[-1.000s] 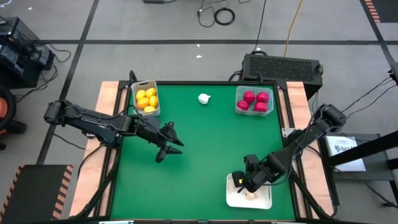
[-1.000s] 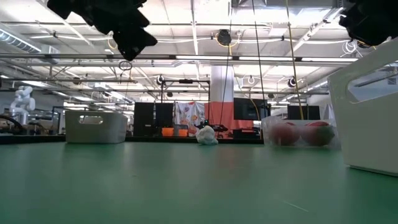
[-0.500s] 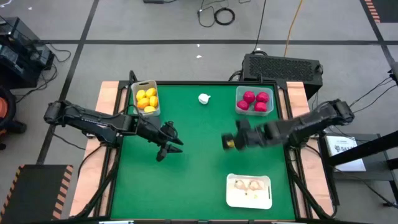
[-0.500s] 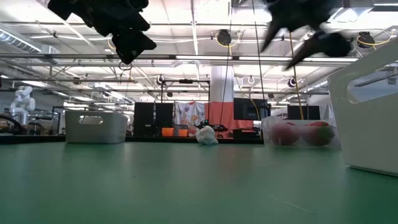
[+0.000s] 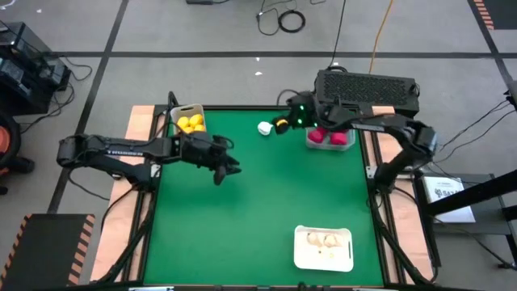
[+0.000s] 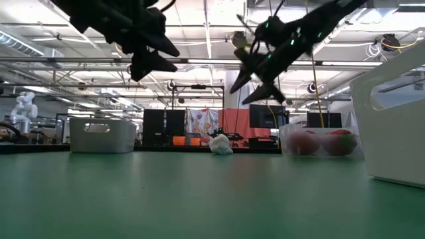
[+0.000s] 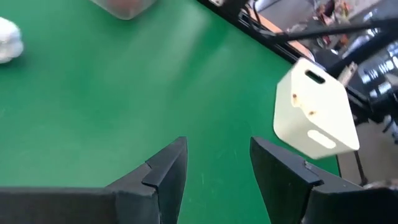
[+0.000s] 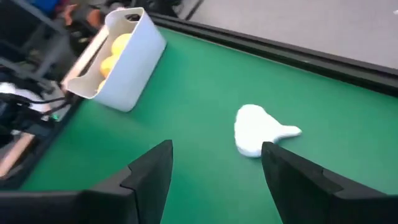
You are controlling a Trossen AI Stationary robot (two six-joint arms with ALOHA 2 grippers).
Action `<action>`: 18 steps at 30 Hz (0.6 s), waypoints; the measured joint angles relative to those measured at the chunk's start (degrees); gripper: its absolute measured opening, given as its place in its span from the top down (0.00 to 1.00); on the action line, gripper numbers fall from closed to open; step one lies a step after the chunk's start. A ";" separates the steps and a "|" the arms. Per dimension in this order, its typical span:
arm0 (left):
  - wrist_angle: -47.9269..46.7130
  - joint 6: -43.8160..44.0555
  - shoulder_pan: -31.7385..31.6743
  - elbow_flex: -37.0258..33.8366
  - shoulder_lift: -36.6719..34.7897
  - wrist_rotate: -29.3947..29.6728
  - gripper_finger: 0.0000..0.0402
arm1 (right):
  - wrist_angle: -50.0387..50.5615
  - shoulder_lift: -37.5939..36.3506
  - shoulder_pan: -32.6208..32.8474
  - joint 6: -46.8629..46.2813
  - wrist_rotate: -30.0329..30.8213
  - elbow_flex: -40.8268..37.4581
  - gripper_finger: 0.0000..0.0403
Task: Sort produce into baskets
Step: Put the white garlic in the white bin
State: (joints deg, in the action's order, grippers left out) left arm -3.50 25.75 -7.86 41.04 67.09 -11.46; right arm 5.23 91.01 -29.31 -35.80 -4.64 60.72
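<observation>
The flat green table top [image 5: 258, 202] looks like matt felt, edged by pale bare-wood side boards [image 5: 139, 129]. The whitish rectangular bin [image 8: 121, 59] seems smooth, slightly glossy plastic, as do the yellow lemon-shaped fruits [image 5: 190, 123] inside it. The clear square bin [image 6: 319, 141] is see-through plastic. Both grippers' dark fingers [image 7: 165, 171] look matt, hard plastic.

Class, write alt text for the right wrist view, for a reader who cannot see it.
A white garlic bulb lies alone on the green table, just beyond the open right gripper. Farther off stands a white bin holding lemons.
</observation>
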 joint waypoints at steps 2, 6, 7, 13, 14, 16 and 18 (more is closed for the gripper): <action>0.01 0.96 -0.77 0.00 0.00 0.00 0.55 | -0.36 3.60 -1.71 1.33 -2.35 2.03 0.42; -0.01 1.03 -1.94 0.00 0.00 0.02 0.55 | 2.74 11.35 -2.60 9.70 -2.86 9.69 0.42; -0.01 1.40 -2.23 0.00 0.00 0.02 0.55 | 5.10 13.45 -2.57 11.86 -2.94 12.32 0.42; -0.08 3.61 -4.02 0.00 0.00 0.02 0.55 | 21.24 25.16 -2.94 18.29 -2.74 27.72 0.42; -0.12 3.89 -4.18 0.00 0.00 0.02 0.55 | 23.13 26.77 -2.97 18.83 -2.70 29.72 0.42; -0.11 3.97 -4.22 0.00 0.00 0.02 0.55 | 25.75 29.66 -2.98 19.73 -2.59 32.93 0.42; -0.20 3.99 -4.22 0.00 0.00 0.02 0.55 | 26.61 32.12 -2.87 20.44 -2.58 35.18 0.42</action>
State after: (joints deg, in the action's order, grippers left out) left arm -3.70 29.73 -12.08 41.04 67.09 -11.44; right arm 31.84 123.14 -32.18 -15.35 -7.22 95.89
